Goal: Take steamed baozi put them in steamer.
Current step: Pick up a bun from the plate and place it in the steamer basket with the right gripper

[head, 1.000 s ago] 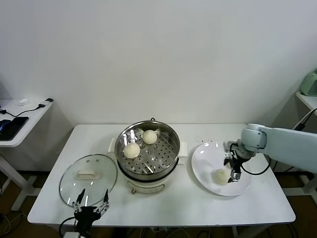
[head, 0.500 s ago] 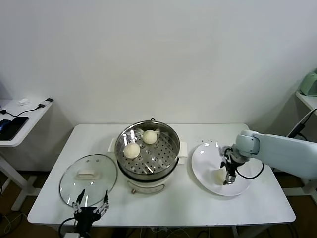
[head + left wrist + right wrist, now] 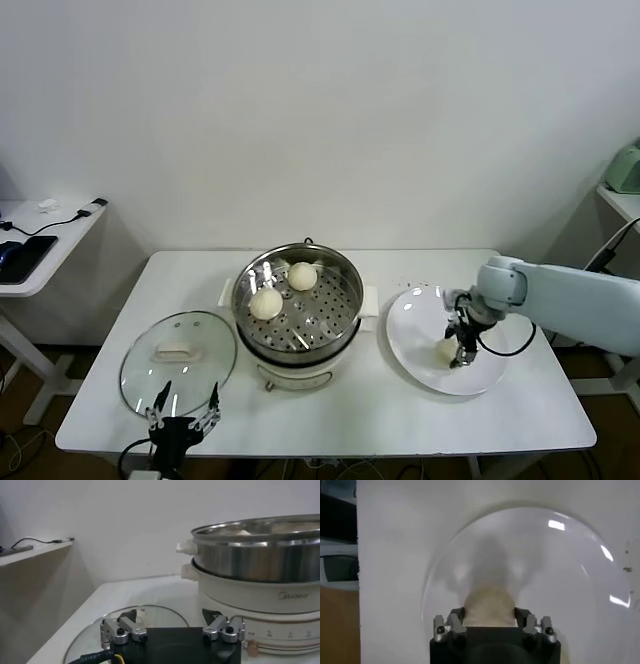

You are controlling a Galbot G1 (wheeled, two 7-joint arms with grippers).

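The steamer [image 3: 352,290] stands mid-table with two baozi on its perforated tray, one at the front left [image 3: 266,303] and one at the back [image 3: 303,276]. A third baozi [image 3: 444,349] lies on the white plate [image 3: 410,320] to the right. My right gripper [image 3: 460,347] is down on the plate, its fingers pressed against both sides of that baozi [image 3: 489,605]. The bun still rests on the plate [image 3: 545,570]. My left gripper [image 3: 184,418] is open and empty, parked at the table's front edge by the glass lid. A fourth baozi is partly in view on the plate, mostly hidden by my right gripper.
The round glass lid [image 3: 178,360] lies flat left of the steamer, just ahead of the left gripper [image 3: 170,617]. The steamer's white base [image 3: 260,600] rises close on that gripper's side. A side table with cables [image 3: 40,235] stands far left.
My right gripper moved left and down across the plate onto the baozi, and its fingers have come in around it. The left arm, steamer and lid have not moved.
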